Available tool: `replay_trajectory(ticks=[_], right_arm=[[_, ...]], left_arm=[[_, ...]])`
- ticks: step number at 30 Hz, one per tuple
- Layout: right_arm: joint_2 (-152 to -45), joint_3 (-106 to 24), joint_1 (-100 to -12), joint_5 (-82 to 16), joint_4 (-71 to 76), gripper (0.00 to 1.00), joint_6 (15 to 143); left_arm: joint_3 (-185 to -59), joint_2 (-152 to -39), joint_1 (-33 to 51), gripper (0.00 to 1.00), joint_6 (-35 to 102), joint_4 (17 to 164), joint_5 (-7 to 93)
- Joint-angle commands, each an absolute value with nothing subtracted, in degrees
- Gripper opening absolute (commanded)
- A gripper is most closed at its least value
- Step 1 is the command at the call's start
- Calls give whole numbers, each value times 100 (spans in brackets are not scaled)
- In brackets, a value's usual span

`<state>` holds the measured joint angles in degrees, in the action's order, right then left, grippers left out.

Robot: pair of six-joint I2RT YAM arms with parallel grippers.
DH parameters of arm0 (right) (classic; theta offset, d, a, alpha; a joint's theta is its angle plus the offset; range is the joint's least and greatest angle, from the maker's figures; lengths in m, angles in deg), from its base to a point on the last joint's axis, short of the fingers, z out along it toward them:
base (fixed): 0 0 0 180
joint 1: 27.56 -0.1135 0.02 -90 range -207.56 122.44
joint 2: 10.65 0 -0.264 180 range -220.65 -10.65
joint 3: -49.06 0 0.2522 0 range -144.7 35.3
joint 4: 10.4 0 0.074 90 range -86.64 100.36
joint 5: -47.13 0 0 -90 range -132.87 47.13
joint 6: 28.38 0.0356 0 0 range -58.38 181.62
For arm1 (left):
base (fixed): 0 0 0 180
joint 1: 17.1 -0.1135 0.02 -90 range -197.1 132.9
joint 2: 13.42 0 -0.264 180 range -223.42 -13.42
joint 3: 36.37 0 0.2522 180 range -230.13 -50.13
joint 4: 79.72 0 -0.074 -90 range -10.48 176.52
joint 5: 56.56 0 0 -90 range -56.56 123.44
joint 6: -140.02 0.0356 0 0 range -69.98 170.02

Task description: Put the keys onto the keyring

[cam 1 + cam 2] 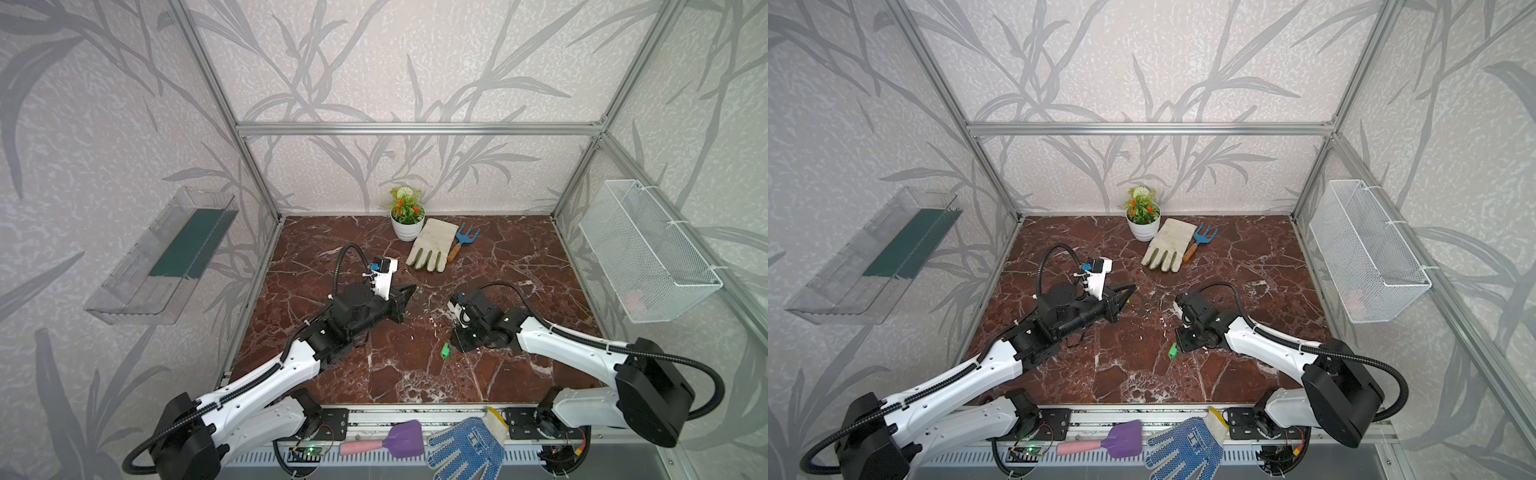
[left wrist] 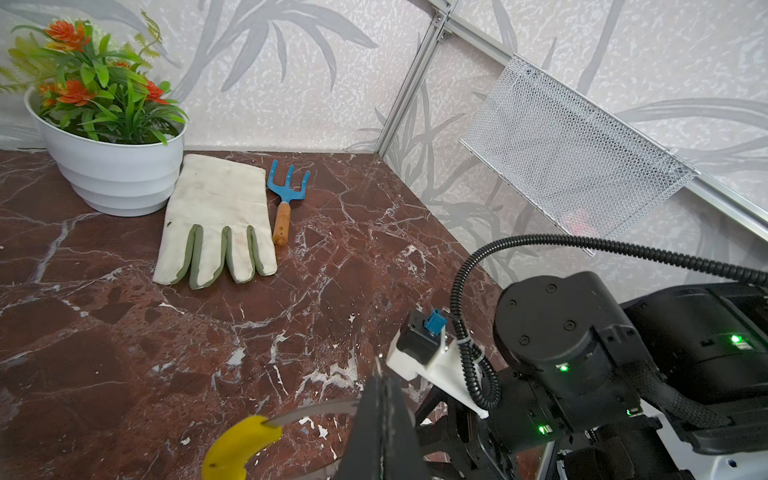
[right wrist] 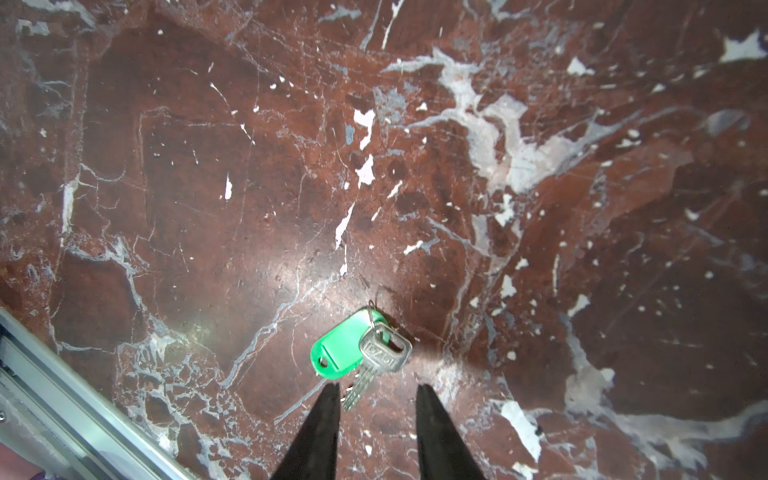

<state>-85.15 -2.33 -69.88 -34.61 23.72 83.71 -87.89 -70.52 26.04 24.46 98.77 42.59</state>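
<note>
- The keys (image 3: pixel 347 351), a green plastic tag with a silver key joined to it by a thin metal loop, are seen lying flat on the red marble tabletop (image 3: pixel 208 174).
- In a top view the keys (image 1: pixel 445 350) are found in the front middle part of the tabletop, just beside the right arm's tip.
- The right hand (image 3: pixel 379 395) is held just beside the keys, with its two dark fingers (image 3: pixel 328 411) spread apart and nothing gripped between them. The tip of the key blade is seen close to one finger; whether it is touched cannot be told.
- The keyring (image 2: pixel 241 444) is shown in the left wrist view as a thin grey hoop with a yellow sleeve segment. Its grey wire is clamped in the left hand (image 2: pixel 381 386), whose fingers are pressed together on it.
- In both top views the left hand is placed left of the middle, well apart from the keys.
- At the back of the tabletop a white flowerpot (image 1: pixel 407 227) is set. A cream glove (image 1: pixel 430 245) is laid just beside it, and a blue hand fork (image 1: pixel 464 240) just beside the glove.
- A white wire basket (image 1: pixel 648 253) is fixed to the right wall and a clear shelf (image 1: pixel 162 257) to the left wall.
- On the front rail a purple trowel (image 1: pixel 401 439) and a blue dotted glove (image 1: pixel 467 451) are laid.
</note>
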Motion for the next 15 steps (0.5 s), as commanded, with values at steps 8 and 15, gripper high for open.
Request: replay_trajectory(ticks=[8, 15], right_arm=[[-8456, 425, -6992, -3252, 676, 27, 8007], [-8990, 286, -6992, -3162, 532, 24, 7788]], left_arm=[[-8766, -7069, 2624, 0, 2414, 10059, 4336], [-8766, -7073, 2616, 0, 2432, 10057, 4324]])
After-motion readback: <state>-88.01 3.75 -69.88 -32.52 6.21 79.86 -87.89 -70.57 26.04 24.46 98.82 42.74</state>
